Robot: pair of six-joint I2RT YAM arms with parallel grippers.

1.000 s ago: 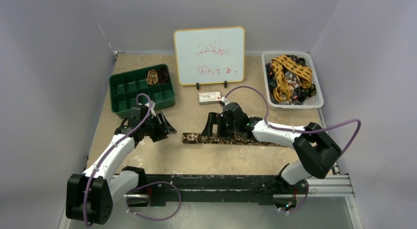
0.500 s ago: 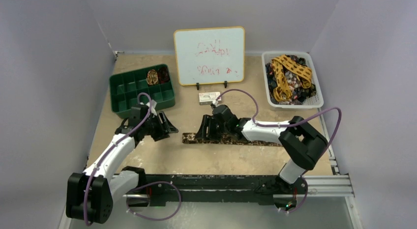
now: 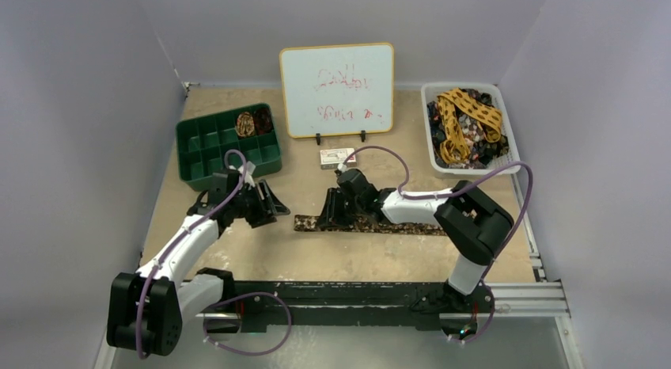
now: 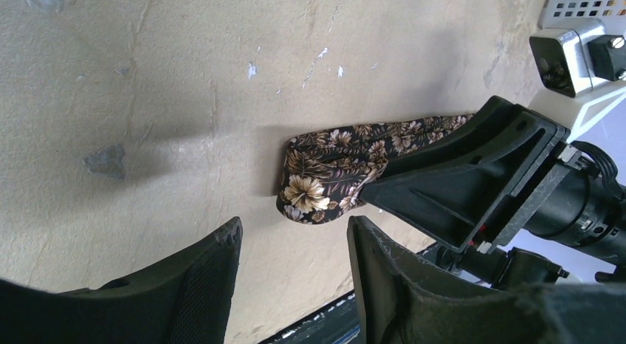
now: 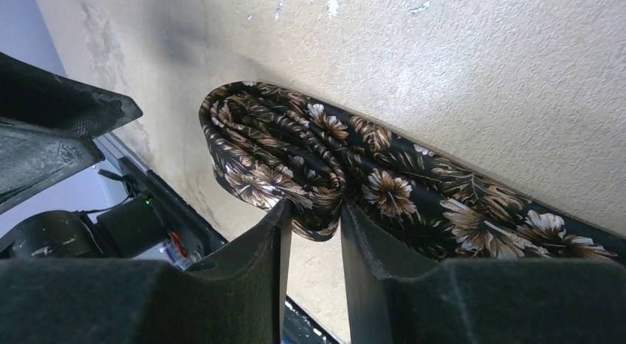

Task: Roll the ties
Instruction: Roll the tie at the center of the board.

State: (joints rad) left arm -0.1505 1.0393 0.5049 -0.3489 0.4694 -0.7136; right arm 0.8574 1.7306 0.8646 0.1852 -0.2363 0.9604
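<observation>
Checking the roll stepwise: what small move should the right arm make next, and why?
Probably rotate the right gripper along the tie, adding one wrap: its jaws pinch the folded end, the rest lies flat and unrolled, the left gripper hangs open nearby.

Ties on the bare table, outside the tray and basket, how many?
1: the brown floral tie stretched across the middle, its folded end pinched by the right end effector.

Overhead: high above the near edge, looking down over the whole table (image 3: 316,258). Wrists: close, aimed down, sharing one end of the tie (image 4: 325,174).
</observation>
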